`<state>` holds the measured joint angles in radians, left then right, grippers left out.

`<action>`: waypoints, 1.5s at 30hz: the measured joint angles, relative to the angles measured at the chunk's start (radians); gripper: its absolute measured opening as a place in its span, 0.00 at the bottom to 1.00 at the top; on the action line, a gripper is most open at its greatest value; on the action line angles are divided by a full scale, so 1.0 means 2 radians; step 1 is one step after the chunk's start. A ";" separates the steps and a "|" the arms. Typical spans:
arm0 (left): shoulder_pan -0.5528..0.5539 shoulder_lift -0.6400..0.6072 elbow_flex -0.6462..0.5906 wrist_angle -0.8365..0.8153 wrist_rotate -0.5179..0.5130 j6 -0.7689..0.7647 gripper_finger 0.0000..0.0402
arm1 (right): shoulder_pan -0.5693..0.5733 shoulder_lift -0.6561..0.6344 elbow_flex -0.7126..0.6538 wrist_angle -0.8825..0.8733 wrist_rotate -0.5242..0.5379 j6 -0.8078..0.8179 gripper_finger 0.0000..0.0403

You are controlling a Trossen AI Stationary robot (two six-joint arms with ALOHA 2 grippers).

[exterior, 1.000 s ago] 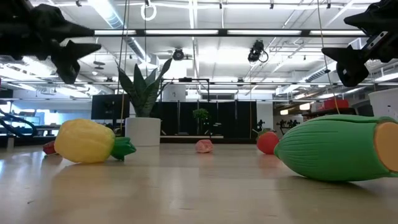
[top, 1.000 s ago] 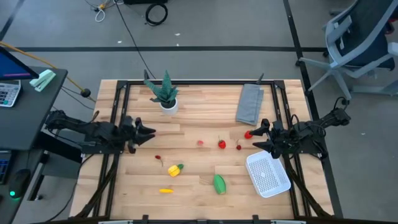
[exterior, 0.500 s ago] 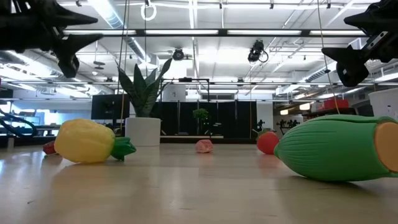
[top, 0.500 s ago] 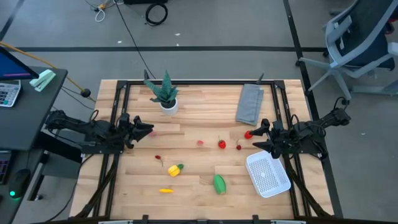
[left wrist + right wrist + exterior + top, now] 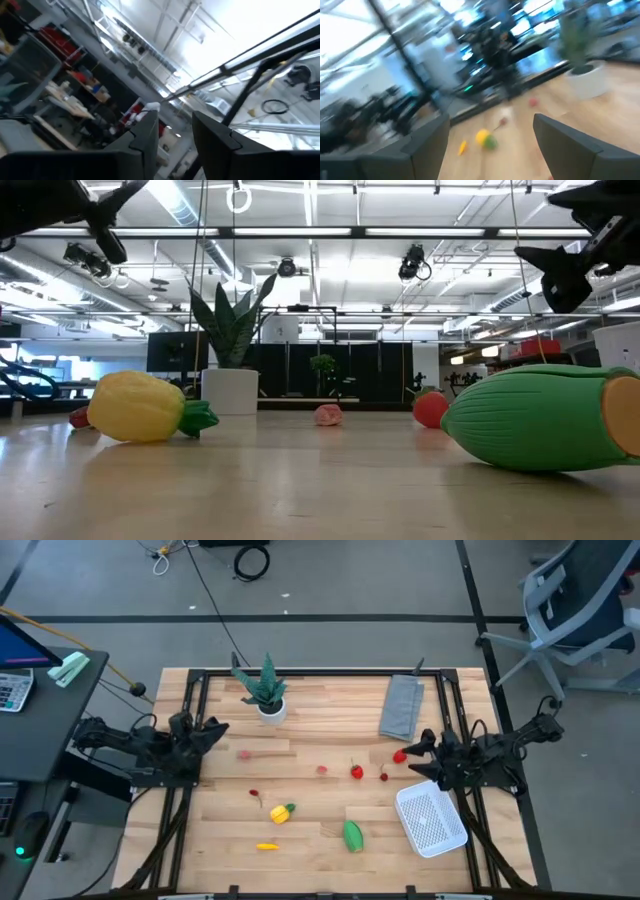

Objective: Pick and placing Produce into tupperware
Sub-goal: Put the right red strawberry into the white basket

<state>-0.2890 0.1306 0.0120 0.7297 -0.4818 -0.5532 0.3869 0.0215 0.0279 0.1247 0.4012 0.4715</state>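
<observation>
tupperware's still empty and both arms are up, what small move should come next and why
Probably lower the right gripper onto the red piece just ahead of its open fingers. That piece lies near the empty tupperware, so the carry would be short. The left gripper is raised at the table's left edge, not far from a pink piece.

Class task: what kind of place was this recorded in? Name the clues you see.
Probably a robotics lab or open workshop: a wooden table with two mounted arms, an office chair beside it, cables on the floor, and strip lights over an industrial ceiling.
</observation>
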 joint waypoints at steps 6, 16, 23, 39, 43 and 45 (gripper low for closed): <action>0.000 0.000 0.000 0.001 -0.056 0.035 0.34 | -0.011 0.000 0.005 0.011 0.106 0.084 0.74; 0.000 0.000 0.000 -0.004 -0.056 0.009 0.30 | -0.013 0.000 0.005 0.037 0.138 0.224 0.74; 0.000 0.000 0.000 -0.010 -0.056 0.011 0.32 | -0.020 0.005 0.005 0.041 0.177 0.202 0.72; 0.000 0.000 0.000 -0.014 -0.056 0.012 0.30 | -0.036 0.231 0.321 -0.322 0.124 0.236 0.62; 0.000 0.000 0.000 -0.014 -0.056 0.012 0.29 | -0.045 0.360 0.431 -0.534 0.095 0.355 0.62; 0.000 0.000 0.000 -0.014 -0.056 0.011 0.29 | -0.056 0.417 0.461 -0.619 0.066 0.475 0.62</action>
<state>-0.2890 0.1307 0.0120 0.7025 -0.5941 -0.5308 0.2744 0.8553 0.9497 -1.1125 0.5328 1.4209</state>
